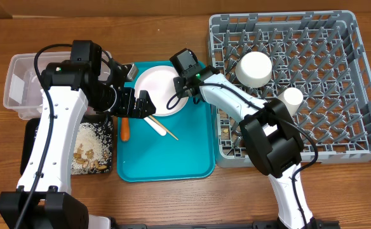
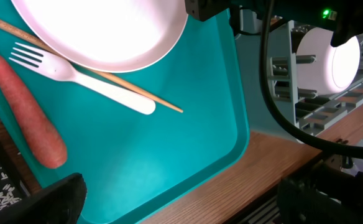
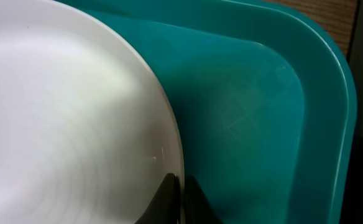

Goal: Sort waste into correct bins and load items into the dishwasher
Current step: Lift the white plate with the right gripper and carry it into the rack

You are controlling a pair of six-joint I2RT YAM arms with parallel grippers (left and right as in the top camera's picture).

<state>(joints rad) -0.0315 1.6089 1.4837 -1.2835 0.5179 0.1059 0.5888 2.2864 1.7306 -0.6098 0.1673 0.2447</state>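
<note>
A white plate (image 1: pixel 159 90) lies at the back of the teal tray (image 1: pixel 192 152). My right gripper (image 1: pixel 180 89) is shut on the plate's right rim, and in the right wrist view its fingertips (image 3: pixel 172 202) pinch the plate (image 3: pixel 63 124) edge over the tray (image 3: pixel 262 112). My left gripper (image 1: pixel 134 105) hangs open above the tray's left side with nothing between its fingers (image 2: pixel 54 199). Below it lie an orange carrot (image 2: pixel 26 115), a white fork (image 2: pixel 85 79) and a wooden chopstick (image 2: pixel 141 94), partly under the plate (image 2: pixel 107 31). The grey dish rack (image 1: pixel 338 76) holds a white bowl (image 1: pixel 254 69) and a small cup (image 1: pixel 292 97).
A black tray (image 1: pixel 109 166) with rice and nut scraps sits left of the teal tray. Behind it stands the clear tub (image 1: pixel 20 86). The right arm reaches across the rack's left edge. Bare wooden table runs along the front.
</note>
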